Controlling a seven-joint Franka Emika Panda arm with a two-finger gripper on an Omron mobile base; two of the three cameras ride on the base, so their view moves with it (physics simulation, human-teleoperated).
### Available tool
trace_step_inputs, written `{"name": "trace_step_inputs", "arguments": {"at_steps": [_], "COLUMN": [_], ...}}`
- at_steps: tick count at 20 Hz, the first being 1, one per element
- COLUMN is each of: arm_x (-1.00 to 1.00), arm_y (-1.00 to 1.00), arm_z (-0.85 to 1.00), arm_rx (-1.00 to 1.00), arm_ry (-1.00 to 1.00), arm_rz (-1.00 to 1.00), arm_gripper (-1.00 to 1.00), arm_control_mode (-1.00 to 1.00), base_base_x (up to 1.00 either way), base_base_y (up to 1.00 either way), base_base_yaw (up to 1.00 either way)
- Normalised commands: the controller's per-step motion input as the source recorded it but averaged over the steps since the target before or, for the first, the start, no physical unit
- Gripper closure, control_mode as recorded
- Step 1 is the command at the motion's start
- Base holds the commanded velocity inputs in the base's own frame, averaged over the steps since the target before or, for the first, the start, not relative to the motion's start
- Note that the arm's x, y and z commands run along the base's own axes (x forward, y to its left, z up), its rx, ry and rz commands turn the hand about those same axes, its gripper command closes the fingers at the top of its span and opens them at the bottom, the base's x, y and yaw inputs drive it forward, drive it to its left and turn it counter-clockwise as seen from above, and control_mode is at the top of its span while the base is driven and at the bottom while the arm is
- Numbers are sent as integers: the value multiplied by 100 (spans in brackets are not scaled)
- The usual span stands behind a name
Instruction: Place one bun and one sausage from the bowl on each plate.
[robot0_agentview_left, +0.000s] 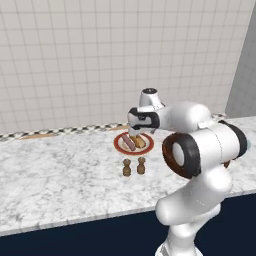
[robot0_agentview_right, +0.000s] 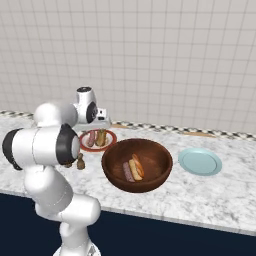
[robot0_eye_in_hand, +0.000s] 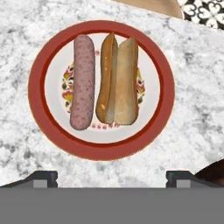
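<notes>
The gripper (robot0_eye_in_hand: 112, 177) hung above the red-rimmed plate (robot0_eye_in_hand: 101, 151), jaws spread wide & holding nothing; in the hand view its two dark fingertips (robot0_eye_in_hand: 41, 176) stood far apart, one at each lower corner of the plate.

On the red-rimmed plate lay one sausage (robot0_eye_in_hand: 83, 82) & one split bun (robot0_eye_in_hand: 117, 80), side by side, just about touching, both within the cream centre. Hand view: sausage to the left, bun to the right, bun cut open lengthwise.

Taking the plate as landmark: the bowl (robot0_agentview_right: 137, 165), big, deep, reddish-brown, sat near it on the marble counter (robot0_agentview_left: 55, 170), toward the counter's front edge & to the right in the right base view. Inside the bowl were another sausage (robot0_agentview_right: 128, 171) & another bun (robot0_agentview_right: 136, 166), lying together on the bottom. The teal-rimmed plate (robot0_agentview_right: 200, 161) sat beyond the bowl, well apart from the red-rimmed plate, w/ nothing on it.

Two small brown shakers (robot0_agentview_left: 134, 166) stood upright just in front of the red-rimmed plate, close to each other but apart. Behind the plate ran a patterned trim strip (robot0_agentview_right: 165, 128) at the foot of the tiled wall (robot0_agentview_left: 100, 55).
</notes>
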Motion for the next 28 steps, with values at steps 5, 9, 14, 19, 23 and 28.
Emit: {"name": "trace_step_inputs", "arguments": {"at_steps": [5,9,14,19,23,28], "arm_x": [-70,-63,-15,-3,-20,-27], "arm_y": [-92,-88,-68,-55,-54,-41], "arm_z": [13,13,-1,-19,-12,-11], "arm_rx": [0,0,-6,-15,-9,-1], "arm_ry": [-1,0,0,0,0,3], "arm_rz": [-4,-1,0,0,1,3], "arm_gripper": [-100,-100,-100,-100,-100,-100], "arm_control_mode": [-100,-100,-100,-100,-100,-100], "base_base_x": [0,0,0,0,0,0], "base_base_y": [0,0,0,0,0,0], "base_base_yaw": [0,0,0,0,0,0]}}
